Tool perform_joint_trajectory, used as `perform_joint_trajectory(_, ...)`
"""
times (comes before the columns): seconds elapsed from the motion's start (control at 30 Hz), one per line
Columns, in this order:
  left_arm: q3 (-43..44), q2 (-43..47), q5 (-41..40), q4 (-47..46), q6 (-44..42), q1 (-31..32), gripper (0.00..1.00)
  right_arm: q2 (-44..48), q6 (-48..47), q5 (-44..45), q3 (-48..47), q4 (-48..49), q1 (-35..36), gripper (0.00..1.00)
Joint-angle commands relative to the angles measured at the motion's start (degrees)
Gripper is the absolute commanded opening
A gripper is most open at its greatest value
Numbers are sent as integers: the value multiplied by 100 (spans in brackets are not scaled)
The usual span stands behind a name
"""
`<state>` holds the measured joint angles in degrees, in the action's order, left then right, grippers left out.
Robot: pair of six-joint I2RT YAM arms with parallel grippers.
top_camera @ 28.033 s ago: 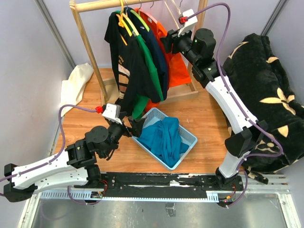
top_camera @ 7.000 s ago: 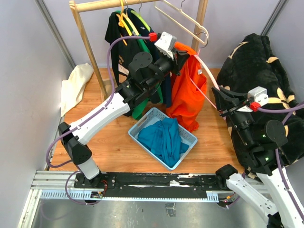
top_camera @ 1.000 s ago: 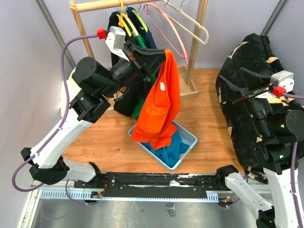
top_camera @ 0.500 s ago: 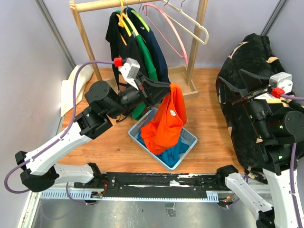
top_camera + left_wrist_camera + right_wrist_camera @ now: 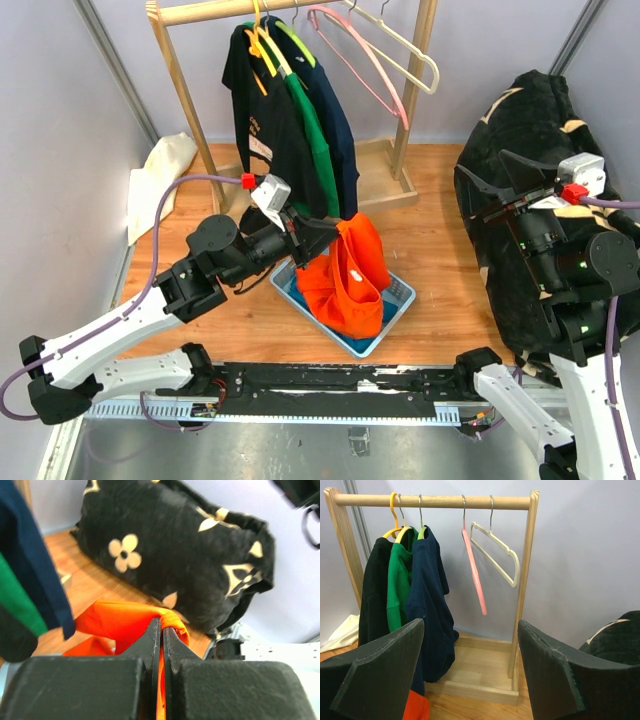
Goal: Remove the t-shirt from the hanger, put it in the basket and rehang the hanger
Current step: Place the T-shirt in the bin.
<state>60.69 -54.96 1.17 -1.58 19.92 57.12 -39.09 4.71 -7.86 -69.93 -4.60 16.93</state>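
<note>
The orange t-shirt (image 5: 345, 275) is off its hanger and droops into the blue basket (image 5: 402, 297), with only its top edge held up. My left gripper (image 5: 335, 228) is shut on that top edge just above the basket. In the left wrist view the jaws (image 5: 162, 622) pinch a fold of orange t-shirt (image 5: 125, 625). The bare pink hanger (image 5: 360, 60) hangs on the rail and also shows as pink hanger (image 5: 475, 575). My right gripper (image 5: 500, 185) is raised at the right, open and empty, facing the rack (image 5: 470, 625).
Black, green and navy shirts (image 5: 290, 120) hang on the wooden rack (image 5: 180, 90), beside an empty white hanger (image 5: 400, 45). A teal garment lies under the orange one in the basket. A black floral bag (image 5: 545, 160) fills the right side. A cream cloth (image 5: 160, 175) lies at the left.
My left arm has come down and toward the near edge, lowering the orange t-shirt from beside the rack into the basket. The right arm has hardly moved.
</note>
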Motion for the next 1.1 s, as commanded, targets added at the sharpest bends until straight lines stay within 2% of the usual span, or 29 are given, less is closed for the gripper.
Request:
perform_joint_trajectory(0.0,-507,370,-712,134,82,50,0,92,-64,58,80,45,-72,76)
perform_joint_trajectory(0.27,-1142,867,-2088,804,210,50,1,156,-58,47,232,55,-80,76)
perform_joint_trajectory(0.47,-1126,836,-2852,1370,193,51,0,143,-84,63,356,89,-78,76)
perform_joint_trajectory(0.9,-1002,-227,-3257,1532,-38,47,1,121,-176,21,647,43,-81,77)
perform_joint_trajectory(1.07,-966,-560,-2944,1239,-284,58,0,122,-155,-17,779,80,-81,76)
